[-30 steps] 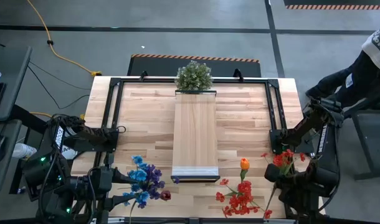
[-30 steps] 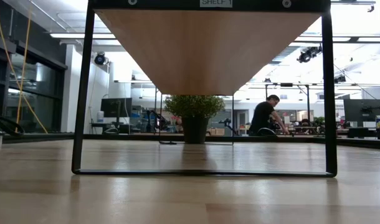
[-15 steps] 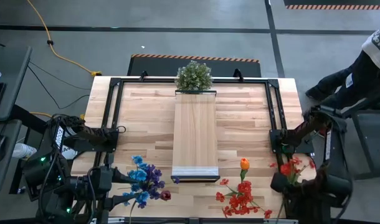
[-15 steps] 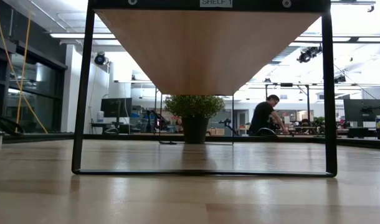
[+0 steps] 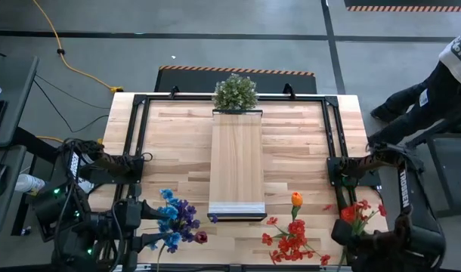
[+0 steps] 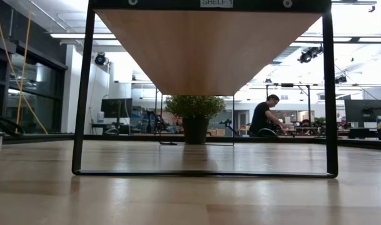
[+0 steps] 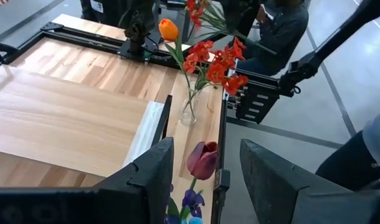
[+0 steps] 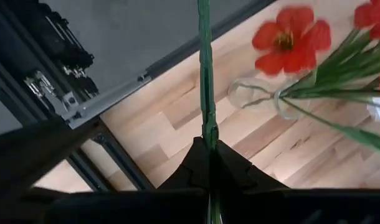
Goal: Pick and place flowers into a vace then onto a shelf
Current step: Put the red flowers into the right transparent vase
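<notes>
The table (image 5: pixel 170 128) carries the shelf (image 5: pixel 236 162) at its middle, a glass vase (image 7: pixel 188 114) of red and orange flowers (image 5: pixel 292 236) by the shelf's near end, the right gripper (image 8: pixel 209 149) clamped on a green stem (image 8: pixel 205 74), and the left gripper (image 7: pixel 202 168) parted around blue and dark-red blooms (image 5: pixel 174 223).

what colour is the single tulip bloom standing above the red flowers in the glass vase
Orange tulip bloom, clearest in the left wrist view, above the red flowers in the glass vase.

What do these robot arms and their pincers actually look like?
Both arms are dark, almost black, built of jointed links with cables looped around them. The left gripper has two broad, flat black fingers; the right gripper has matching black fingers tapering to a point. The right arm carries white lettering.
</notes>
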